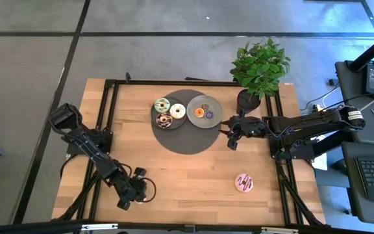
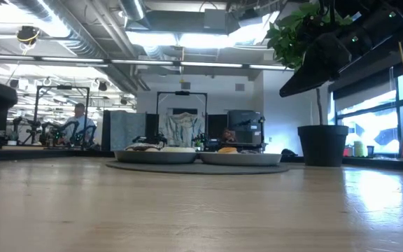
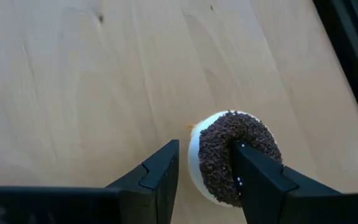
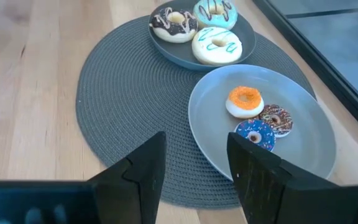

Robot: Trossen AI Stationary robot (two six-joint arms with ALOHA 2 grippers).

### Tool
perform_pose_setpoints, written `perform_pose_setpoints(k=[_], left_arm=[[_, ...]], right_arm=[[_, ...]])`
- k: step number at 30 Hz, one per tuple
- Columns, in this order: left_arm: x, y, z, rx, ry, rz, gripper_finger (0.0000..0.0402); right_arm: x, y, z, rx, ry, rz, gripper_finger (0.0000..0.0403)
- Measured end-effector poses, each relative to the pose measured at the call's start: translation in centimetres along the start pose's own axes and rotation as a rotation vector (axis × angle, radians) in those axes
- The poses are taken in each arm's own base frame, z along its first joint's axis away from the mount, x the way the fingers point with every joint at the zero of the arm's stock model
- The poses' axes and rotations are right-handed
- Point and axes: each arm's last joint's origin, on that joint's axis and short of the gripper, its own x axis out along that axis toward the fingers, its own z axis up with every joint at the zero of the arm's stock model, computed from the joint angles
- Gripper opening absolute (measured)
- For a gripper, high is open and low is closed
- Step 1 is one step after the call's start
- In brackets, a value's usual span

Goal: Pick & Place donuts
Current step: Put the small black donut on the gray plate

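While your left end effector [image 3: 204,177] hangs low over the near left part of the table [image 1: 174,175], its two fingers stand spread around a chocolate sprinkled donut [image 3: 235,157]: one finger passes through the ring's hole and the other sits just beside its cream-coloured rim. The donut is lying on the wood.

Your right end effector [image 4: 194,168] is partly open and holds nothing; it hovers at the edge of the round grey mat [image 4: 123,99], just beside the lighter grey plate [image 4: 309,124].

On that lighter plate you have three small donuts: an orange one [image 4: 245,101], a brown sprinkled one [image 4: 276,118] and a blue one [image 4: 255,132]. The darker plate [image 1: 156,120] next to it carries a white-green donut [image 1: 162,104], a cream donut [image 1: 178,111] and a dark-iced donut [image 1: 164,120].

A pink donut [image 1: 244,182] with dark squiggles lies alone on the bare wood, near the right front. A potted plant [image 1: 258,68] stands at the far right corner.
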Motion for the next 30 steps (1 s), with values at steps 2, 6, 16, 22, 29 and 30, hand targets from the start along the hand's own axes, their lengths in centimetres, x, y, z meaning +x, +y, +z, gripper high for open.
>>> perform_pose_setpoints(k=[2, 6, 16, 22, 29, 30], left_arm=[[0.0, 0.0, 0.0, -0.005, 0.001, -0.002, 0.0137], [-0.1, -0.1, 0.0, -0.037, 0.0, -0.019, 0.0137], [-0.1, -0.2, 0.0, -0.157, 0.028, -0.053, 0.0132], [0.0, 0.3, 0.7, -0.172, -0.035, -0.032, 0.0088], [-0.9, 2.3, 3.1, -0.211, -0.175, -0.054, 0.0009], [-1.3, 2.8, 3.6, -0.231, -0.207, -0.039, 0.0009]], right_arm=[[0.0, 0.0, 0.0, 0.0, -0.002, 0.001, 0.0172], [0.0, 0.0, 0.1, -0.006, -0.005, 0.001, 0.0172], [0.0, 0.0, 0.0, -0.005, -0.005, 0.001, 0.0172], [0.0, 0.0, 0.1, -0.01, -0.008, -0.005, 0.0172], [0.0, 0.0, 0.2, -0.023, -0.025, -0.012, 0.0172], [0.0, 0.0, 0.2, -0.026, -0.025, -0.012, 0.0172]])
